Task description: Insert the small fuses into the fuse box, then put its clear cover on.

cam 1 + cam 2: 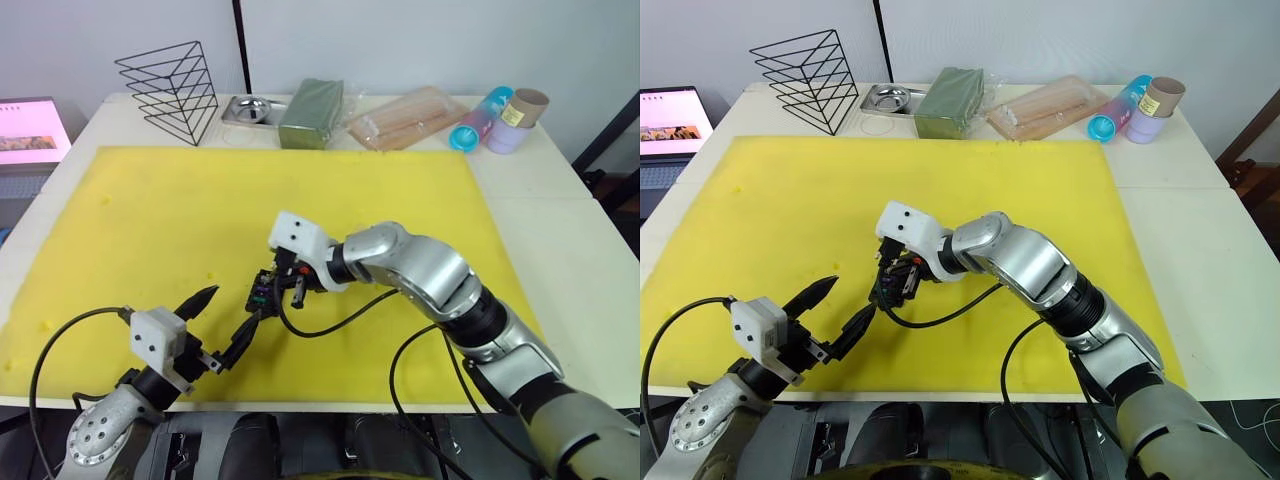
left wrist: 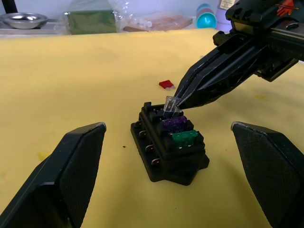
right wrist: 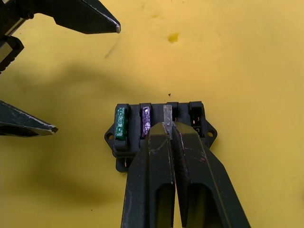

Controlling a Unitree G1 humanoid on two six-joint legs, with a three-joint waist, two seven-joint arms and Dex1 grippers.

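Note:
The black fuse box (image 1: 262, 292) sits on the yellow mat (image 1: 400, 200), near its middle. A green fuse (image 3: 121, 122) and a purple fuse (image 3: 146, 120) stand in neighbouring slots. My right gripper (image 3: 168, 126) is shut on the pale grey fuse (image 2: 171, 104), which it holds tilted at the slot beside the purple one. A red fuse (image 2: 166, 84) lies loose on the mat just beyond the box. My left gripper (image 1: 228, 315) hangs open just in front of the box and to its left, holding nothing. The clear cover is out of view.
Along the table's back edge stand a black wire rack (image 1: 175, 85), a steel bowl (image 1: 250, 108), a dark-green block (image 1: 312, 112), a clear packet of wooden sticks (image 1: 405, 118) and some cups (image 1: 500, 118). A laptop (image 1: 30, 130) sits at far left.

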